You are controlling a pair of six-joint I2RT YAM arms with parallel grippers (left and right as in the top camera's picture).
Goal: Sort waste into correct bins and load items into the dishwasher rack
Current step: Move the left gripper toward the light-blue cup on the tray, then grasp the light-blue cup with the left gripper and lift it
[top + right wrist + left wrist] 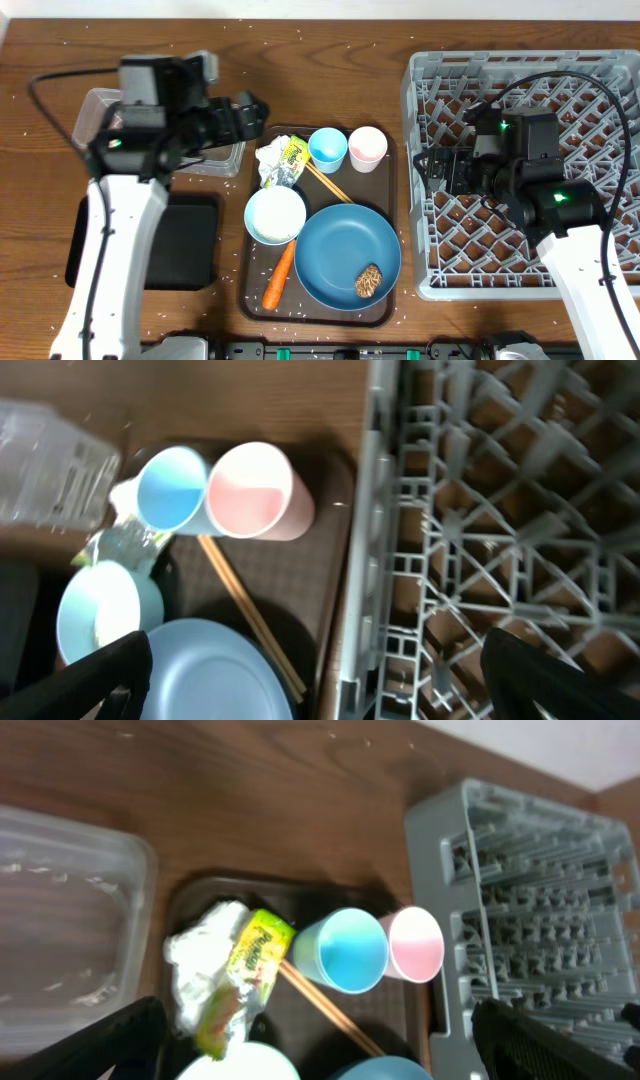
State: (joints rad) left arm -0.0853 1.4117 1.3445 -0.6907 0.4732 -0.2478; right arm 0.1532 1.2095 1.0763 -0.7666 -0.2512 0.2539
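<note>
Left gripper, right gripper, jaws wide

Tabletop: dark brown wood grain, flecked white all over.
Dishwasher rack: grey, diamond lattice; the brown wood shows through the gaps.
Serving tray: dark brown, plain.
Plate: mid blue, unpatterned.
Bowl: light blue.
Light-blue cup; pale pink cup, whitish at the rim.
Carrot: orange.
Food lump: brown, mottled tan.
Wrapper: yellow-green, with printed lettering.
Tissue: white.
Chopsticks: pale tan wood.
Tub: clear, colourless.
Bin: black.
Left arm and right arm: white links, black housings, each with a green light.
</note>
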